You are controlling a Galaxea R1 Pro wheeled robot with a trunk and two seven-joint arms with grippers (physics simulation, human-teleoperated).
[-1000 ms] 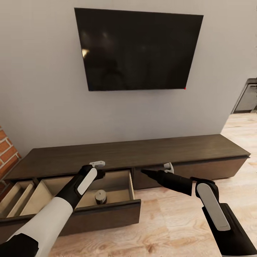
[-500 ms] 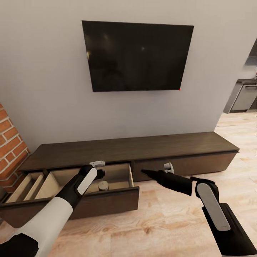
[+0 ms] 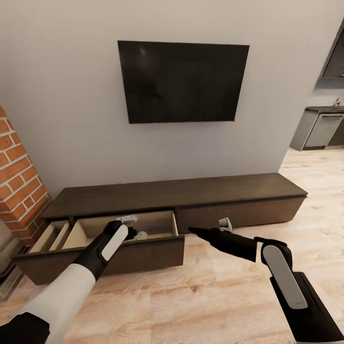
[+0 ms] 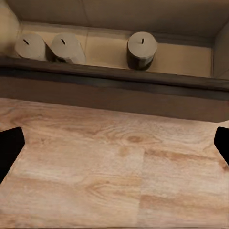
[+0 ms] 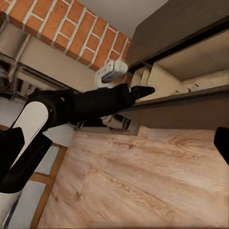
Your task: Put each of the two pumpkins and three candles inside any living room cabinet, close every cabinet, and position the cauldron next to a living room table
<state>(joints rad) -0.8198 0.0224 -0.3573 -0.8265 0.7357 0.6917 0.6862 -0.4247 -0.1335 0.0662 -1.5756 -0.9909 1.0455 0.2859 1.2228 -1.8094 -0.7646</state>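
The cabinet (image 3: 191, 193) runs low along the wall, with one drawer pulled out at its left end. Three grey candles lie in the drawer (image 4: 114, 81): two side by side (image 4: 29, 46) (image 4: 67, 46) and one apart (image 4: 141, 47). One candle (image 3: 141, 235) peeks out in the head view. My left gripper (image 3: 129, 231) hangs open over the drawer's front edge, holding nothing. My right gripper (image 3: 193, 230) is open above the floor, in front of the closed right drawer. The pumpkins and the cauldron are out of view.
A black TV (image 3: 184, 81) hangs on the wall above the cabinet. A brick fireplace (image 3: 19, 177) stands at the left, next to the open drawer (image 3: 48, 236). Grey kitchen units (image 3: 320, 129) show at the far right. Wood floor (image 3: 215, 296) stretches in front.
The whole view has drawn back from the cabinet, so the camera moved. My left gripper, earlier over the drawer's inside, now sits over its front edge. Both grippers stay open.
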